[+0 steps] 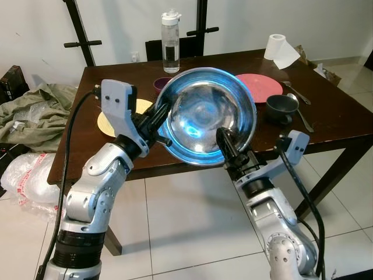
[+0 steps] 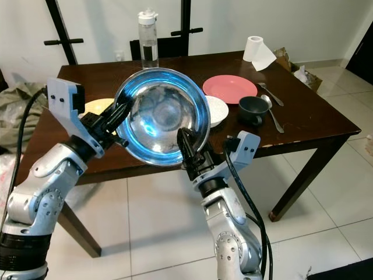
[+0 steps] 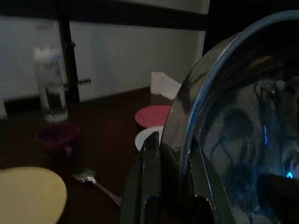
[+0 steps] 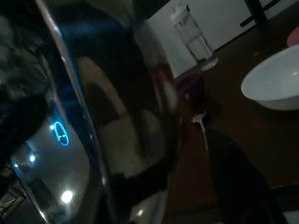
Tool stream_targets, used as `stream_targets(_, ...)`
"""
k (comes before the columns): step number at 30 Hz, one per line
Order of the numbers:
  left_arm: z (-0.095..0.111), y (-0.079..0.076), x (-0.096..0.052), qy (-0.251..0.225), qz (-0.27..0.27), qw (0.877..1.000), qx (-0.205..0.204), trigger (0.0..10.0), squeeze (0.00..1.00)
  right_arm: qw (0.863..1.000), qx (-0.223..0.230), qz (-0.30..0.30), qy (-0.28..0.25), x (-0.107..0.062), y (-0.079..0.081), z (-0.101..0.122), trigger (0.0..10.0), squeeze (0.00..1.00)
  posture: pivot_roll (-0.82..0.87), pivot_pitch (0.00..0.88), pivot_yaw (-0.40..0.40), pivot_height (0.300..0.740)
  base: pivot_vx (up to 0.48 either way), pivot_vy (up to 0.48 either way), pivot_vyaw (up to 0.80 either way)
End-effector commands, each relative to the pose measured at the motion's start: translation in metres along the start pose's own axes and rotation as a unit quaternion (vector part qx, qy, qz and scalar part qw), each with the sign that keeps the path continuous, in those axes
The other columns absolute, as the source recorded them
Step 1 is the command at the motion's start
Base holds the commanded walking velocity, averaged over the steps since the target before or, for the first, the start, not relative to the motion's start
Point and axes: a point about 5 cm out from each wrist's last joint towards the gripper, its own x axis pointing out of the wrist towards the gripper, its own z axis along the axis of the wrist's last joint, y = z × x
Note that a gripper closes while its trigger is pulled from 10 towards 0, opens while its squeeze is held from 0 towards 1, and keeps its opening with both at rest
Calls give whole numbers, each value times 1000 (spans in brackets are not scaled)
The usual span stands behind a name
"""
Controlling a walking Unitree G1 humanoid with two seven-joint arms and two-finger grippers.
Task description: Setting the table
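A large shiny steel bowl [image 1: 204,114] hangs tilted toward me over the front edge of the dark wooden table [image 1: 338,119]. My left gripper [image 1: 165,123] is shut on its left rim, one finger [image 3: 152,172] on each side of the edge. On its lower right rim, my right gripper [image 1: 224,140] is open, with the rim between its fingers. On the table lie a yellow plate [image 1: 108,122], a pink plate [image 1: 259,87], a white bowl [image 2: 218,109], a black cup [image 1: 281,108], a purple cup [image 3: 58,140] and spoons [image 1: 300,111].
A water bottle [image 1: 170,41] and a paper roll [image 1: 280,49] stand at the table's far side, with a fork [image 1: 297,92] at the right. A heap of cloth [image 1: 35,114] and a plastic bag [image 1: 26,175] lie on the floor to the left.
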Motion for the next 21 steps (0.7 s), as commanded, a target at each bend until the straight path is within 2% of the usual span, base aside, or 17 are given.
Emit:
stream_targets(1,-4,-23,-1,1,-71,997,15,10000,0,1000,3,-8,5,-1,-2,-3,0,0,12,125,98,740,0,0,0)
stream_targets(6,-5,-26,-3,-7,-79,996,32,10000,0,1000,6,-8,4,-2,-2,-4,0,0,11,127,98,740,0,0,0)
stream_targets(10,-9,-30,-4,4,-91,994,56,10000,0,1000,8,-10,2,-3,-2,-4,0,0,11,126,97,740,0,0,0)
stream_targets(17,-11,-28,-4,11,-77,993,85,10000,0,1000,10,-14,-4,-5,-4,-3,0,0,9,124,95,740,0,0,0)
stream_targets(21,-9,-22,-2,0,-49,995,91,10000,0,1000,11,-13,-3,-5,-5,-3,0,0,9,123,94,740,0,0,0)
